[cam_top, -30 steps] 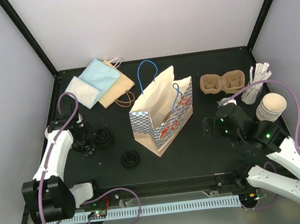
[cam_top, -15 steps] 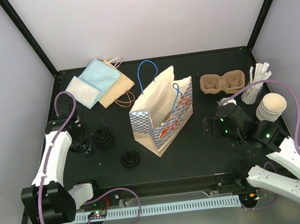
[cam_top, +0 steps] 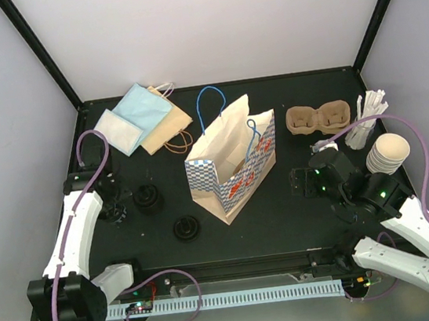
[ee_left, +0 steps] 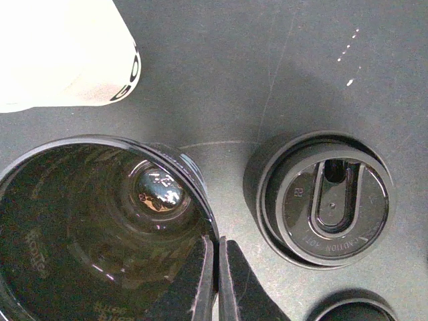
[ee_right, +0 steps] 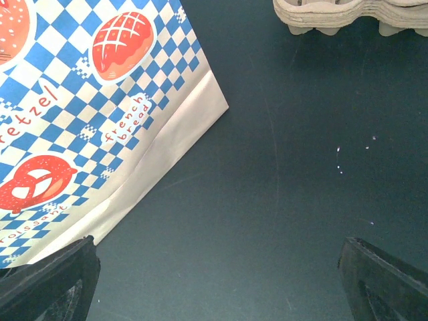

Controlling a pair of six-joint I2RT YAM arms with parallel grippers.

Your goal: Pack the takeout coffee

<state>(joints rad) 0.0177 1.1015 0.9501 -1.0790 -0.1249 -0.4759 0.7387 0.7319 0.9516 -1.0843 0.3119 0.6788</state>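
Showing a cup-handling step of the packing task: the left gripper (ee_left: pixel 217 264), at the bottom centre of its wrist view, is pinched almost completely closed on the thin rim of a clear plastic cup. One finger lies inside the wall and one outside, an edge grip suited to a part too wide to span. Whether this is a single cup or a nested stack cannot be told from its glossy interior. A lid (ee_left: pixel 324 200) lies just beside it at right, sip slot upward, and a second lid (cam_top: pixel 185 228) sits lower left of centre in the overhead view. The right gripper (ee_right: pixel 217 257) hangs with jaws fully spread and empty over the bare table (ee_right: pixel 287 187), between the checked bag (ee_right: pixel 80 100) and the pulp tray (ee_right: pixel 348 13), probably awaiting its turn. The paper cups (cam_top: pixel 387 152) stand stacked at the right edge, uncapped, and the tray's holes are unfilled.
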